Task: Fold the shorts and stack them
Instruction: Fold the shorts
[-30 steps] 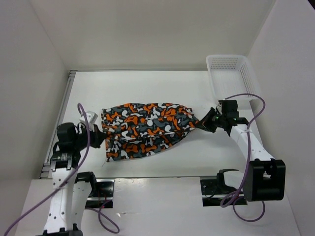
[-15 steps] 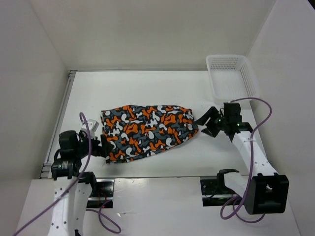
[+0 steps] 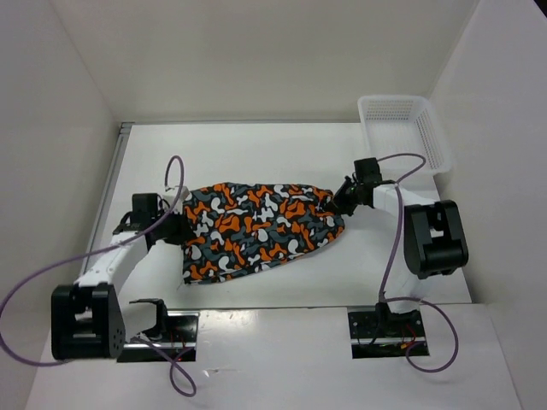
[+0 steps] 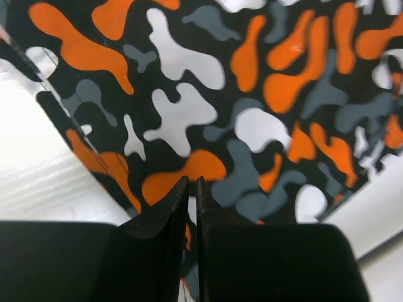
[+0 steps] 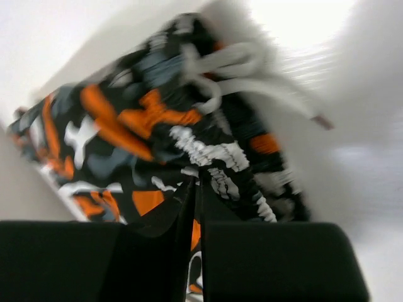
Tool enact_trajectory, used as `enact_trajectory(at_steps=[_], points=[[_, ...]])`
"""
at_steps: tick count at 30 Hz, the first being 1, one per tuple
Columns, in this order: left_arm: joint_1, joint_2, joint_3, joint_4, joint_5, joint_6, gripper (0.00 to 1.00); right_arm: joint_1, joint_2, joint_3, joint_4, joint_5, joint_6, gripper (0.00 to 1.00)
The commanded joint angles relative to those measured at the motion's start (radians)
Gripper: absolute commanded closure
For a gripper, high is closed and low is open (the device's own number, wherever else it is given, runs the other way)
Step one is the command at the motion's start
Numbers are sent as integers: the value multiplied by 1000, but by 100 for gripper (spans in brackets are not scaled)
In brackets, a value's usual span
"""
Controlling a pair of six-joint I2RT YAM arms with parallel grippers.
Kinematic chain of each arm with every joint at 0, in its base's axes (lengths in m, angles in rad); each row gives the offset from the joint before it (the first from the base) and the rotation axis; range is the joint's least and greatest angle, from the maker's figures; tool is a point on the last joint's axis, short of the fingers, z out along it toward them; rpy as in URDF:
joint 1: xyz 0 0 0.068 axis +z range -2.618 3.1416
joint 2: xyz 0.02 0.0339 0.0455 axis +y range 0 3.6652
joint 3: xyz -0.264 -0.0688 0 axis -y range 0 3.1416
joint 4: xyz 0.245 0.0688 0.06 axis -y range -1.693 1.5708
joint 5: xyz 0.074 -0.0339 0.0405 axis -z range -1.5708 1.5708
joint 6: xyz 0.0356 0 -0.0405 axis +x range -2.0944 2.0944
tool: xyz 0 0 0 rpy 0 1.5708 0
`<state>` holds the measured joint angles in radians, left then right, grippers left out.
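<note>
**While both arms pinch the shorts, cloth lies mid-table**

The shorts lie flat but rumpled on the table, between the two arms. At the left edge, the left gripper is pinched to a slit with fabric in it. At the right end, by the white drawstring, the right gripper view is blurred; it looks clamped on cloth too. The basket sits far right, well apart.

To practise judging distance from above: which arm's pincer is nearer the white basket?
Right. The right pincer is at the right end of the shorts, a short way from the basket; the left pincer is at their left end, much farther off.
</note>
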<state>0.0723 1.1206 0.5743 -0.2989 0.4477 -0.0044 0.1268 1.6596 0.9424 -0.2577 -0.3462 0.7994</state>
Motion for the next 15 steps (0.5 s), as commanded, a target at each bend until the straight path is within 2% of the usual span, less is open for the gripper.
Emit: enact_trajectory(at_steps=[1,4,7,15], points=[[-20,117,9,138,-32,4,85,7,43,-36,75,107,26,88],[-29,302,61,171,-32,4,85,16,71,-86,75,142,64,87],[-39,416,148,185,-43,4,88,36,60,-167,127,130,99,87],[-39,654,401,196,-76,4,88,249,-12,-186,158,156,218,85]])
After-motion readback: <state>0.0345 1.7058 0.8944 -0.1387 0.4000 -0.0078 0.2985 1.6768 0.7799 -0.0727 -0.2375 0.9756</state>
